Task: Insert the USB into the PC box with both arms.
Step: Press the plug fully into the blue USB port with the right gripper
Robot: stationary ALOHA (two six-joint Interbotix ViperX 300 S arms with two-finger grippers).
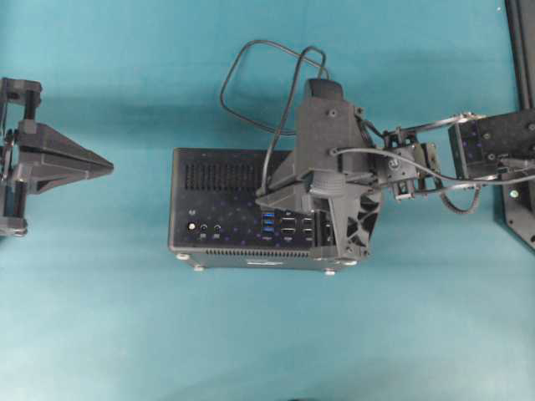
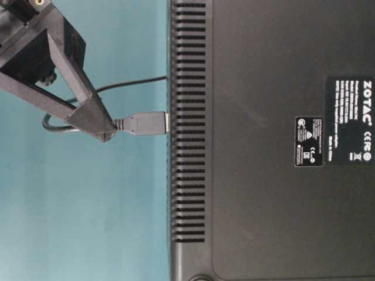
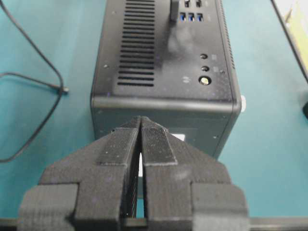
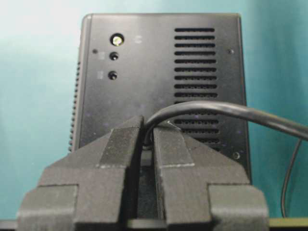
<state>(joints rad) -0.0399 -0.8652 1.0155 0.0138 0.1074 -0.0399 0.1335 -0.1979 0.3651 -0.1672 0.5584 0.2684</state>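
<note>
The USB plug [image 2: 143,123], pinched by the right gripper [image 2: 108,132], meets the PC box [image 1: 217,225] mid-worktop; the left gripper [image 1: 104,167], fingers pressed together, stands well apart.

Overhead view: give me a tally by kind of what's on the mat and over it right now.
PC box: 1
USB cable, plug end pinched in the right gripper: 1
Grippers: 2, the left gripper shut on nothing and clear of the box
Total: 4

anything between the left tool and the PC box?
Nothing: bare teal table separates the shut left tool from the black rectangular PC box, per overhead view.
</note>
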